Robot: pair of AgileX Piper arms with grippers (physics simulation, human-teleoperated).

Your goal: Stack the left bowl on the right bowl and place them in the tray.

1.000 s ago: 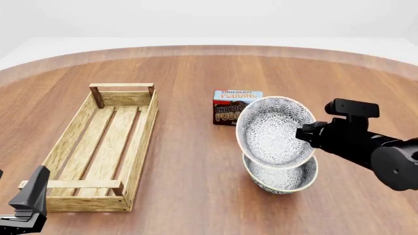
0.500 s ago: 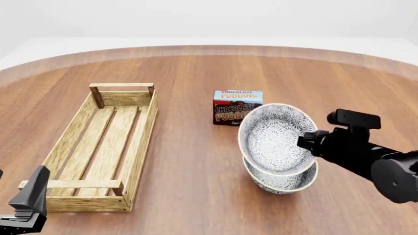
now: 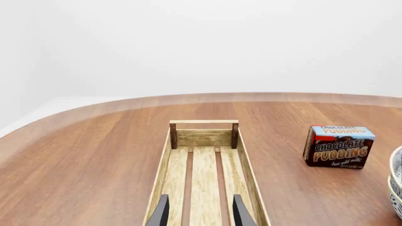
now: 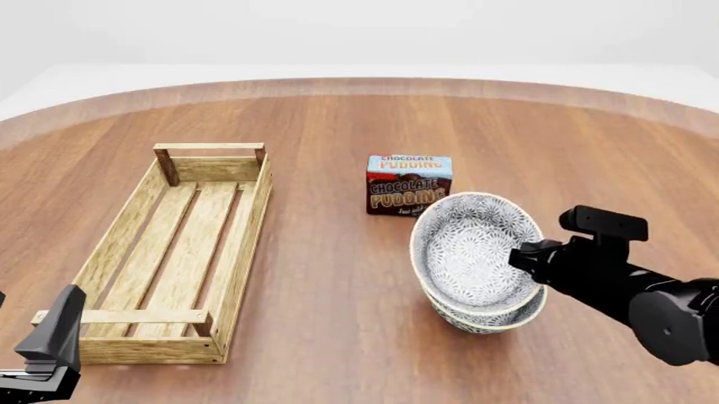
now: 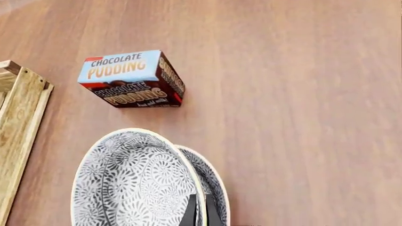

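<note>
Your right gripper [image 4: 526, 255] pinches the rim of the upper bowl [image 4: 470, 249], tilted and resting in the lower bowl [image 4: 494, 310]. Your left gripper [image 3: 199, 213] stands parted, holding nothing, at the tray's [image 4: 126, 234] near end. The tray lies well apart at the bowls' nine o'clock; the pudding box [image 4: 408, 183] sits near their eleven.
</note>
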